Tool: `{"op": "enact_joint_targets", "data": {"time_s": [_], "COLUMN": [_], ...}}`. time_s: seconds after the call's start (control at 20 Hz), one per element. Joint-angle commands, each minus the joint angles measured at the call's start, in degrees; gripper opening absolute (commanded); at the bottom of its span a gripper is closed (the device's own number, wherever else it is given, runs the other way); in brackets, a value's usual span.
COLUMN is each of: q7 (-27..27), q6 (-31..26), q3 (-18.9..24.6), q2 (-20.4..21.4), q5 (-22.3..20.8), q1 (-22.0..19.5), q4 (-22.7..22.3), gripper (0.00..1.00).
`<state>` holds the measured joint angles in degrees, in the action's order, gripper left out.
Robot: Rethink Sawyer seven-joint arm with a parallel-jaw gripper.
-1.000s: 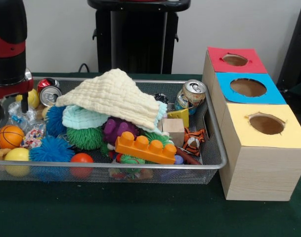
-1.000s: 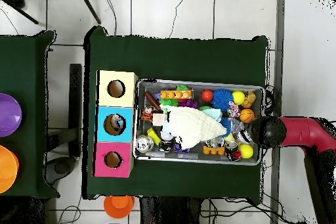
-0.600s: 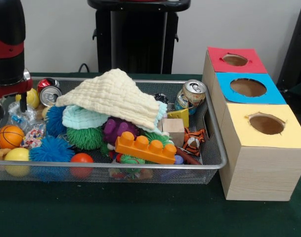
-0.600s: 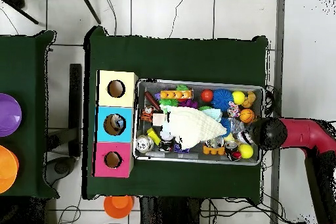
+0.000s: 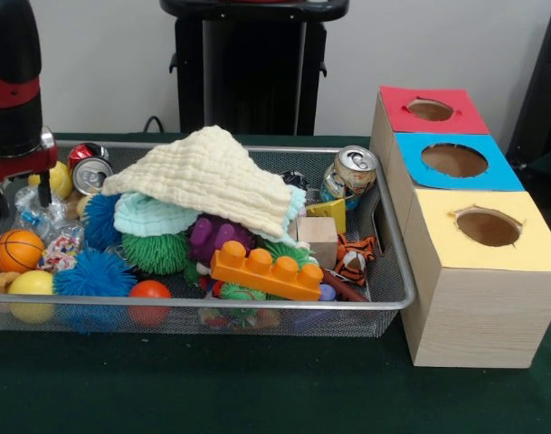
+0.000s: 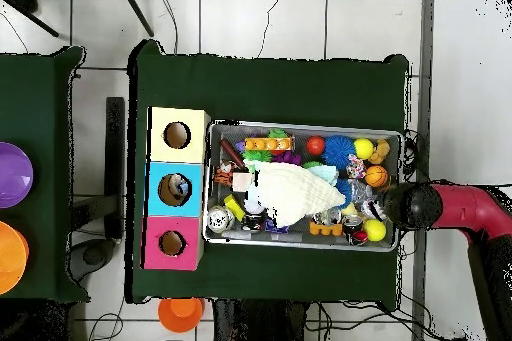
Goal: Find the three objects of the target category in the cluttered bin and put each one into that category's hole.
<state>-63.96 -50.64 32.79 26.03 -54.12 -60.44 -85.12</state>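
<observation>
Starting nearest in the front view: bare green desk, then the wire mesh bin with clutter piled above its rim. Along the front rim, left to right, are seen a yellow ball, a blue spiky ball, a red-orange ball and an orange toy brick, the brick lying tilted on other toys. Behind these are a small basketball, a green spiky ball, a purple toy, a wooden cube and a tiger-striped toy. A cream cloth is draped over the middle of the pile, with a mint cloth under its edge. At the far side, a drink can leans at the right end and one more can sits at the left end. Beside the bin's right end stands a row of wooden boxes with holes in their tops: yellow hole nearest, blue hole next, red hole farthest. Which clutter items belong to the target category cannot be told. The arm is placed over the bin's left end; the claw is partly cut off by the frame edge, but open.
</observation>
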Motion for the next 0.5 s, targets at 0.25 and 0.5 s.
{"op": "enact_joint_targets", "data": {"time_s": [0.25, 0.5], "q7": [14.91, 16.17], "q6": [4.91, 5.51], "q3": [1.92, 5.02], "q2": [-2.99, -3.65], "q5": [-2.93, -0.58], "q1": [-2.59, -4.06], "q4": [-0.86, -2.51], "gripper": [1.00, 1.00]}}
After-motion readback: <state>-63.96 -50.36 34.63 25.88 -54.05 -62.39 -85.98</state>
